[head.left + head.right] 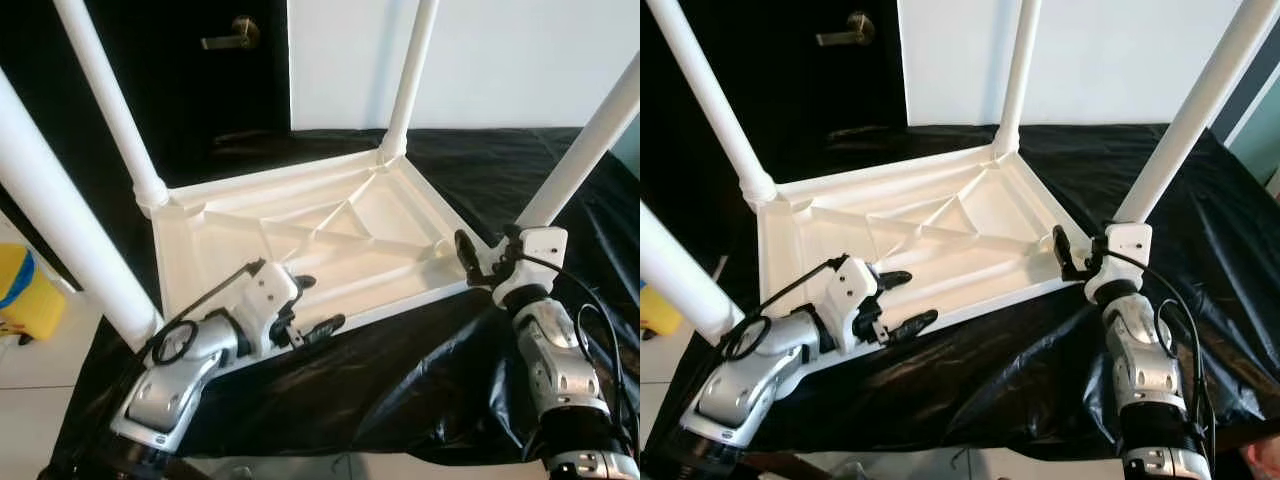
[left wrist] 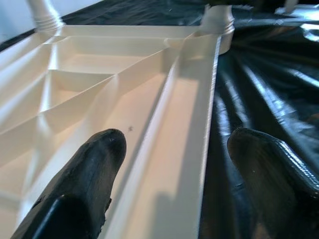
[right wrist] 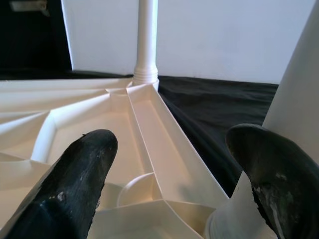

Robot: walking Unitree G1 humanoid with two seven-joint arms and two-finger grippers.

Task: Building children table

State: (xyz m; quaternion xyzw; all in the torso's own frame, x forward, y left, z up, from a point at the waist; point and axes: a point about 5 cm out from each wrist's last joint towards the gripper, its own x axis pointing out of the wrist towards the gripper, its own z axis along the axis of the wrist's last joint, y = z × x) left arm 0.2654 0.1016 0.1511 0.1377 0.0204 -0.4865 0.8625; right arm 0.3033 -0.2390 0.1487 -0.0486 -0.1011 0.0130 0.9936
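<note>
A white plastic children's table (image 1: 330,235) lies upside down on a black sheet (image 1: 400,385). Its legs stand up: a far-left leg (image 1: 105,100), a far leg (image 1: 410,80), a near-right leg (image 1: 590,140) and a near-left leg (image 1: 60,230). My left gripper (image 1: 318,303) is open at the table's near rim (image 2: 179,149); one finger (image 2: 94,164) is over the ribbed underside, the other over the sheet. My right gripper (image 1: 485,262) is open at the near-right corner, one finger (image 3: 271,169) against the base of that leg (image 3: 299,99).
A black door with a brass handle (image 1: 232,36) and a white wall (image 1: 500,60) stand behind the table. A yellow and blue object (image 1: 25,290) sits on the pale floor at the left. The sheet's front edge hangs down just before me.
</note>
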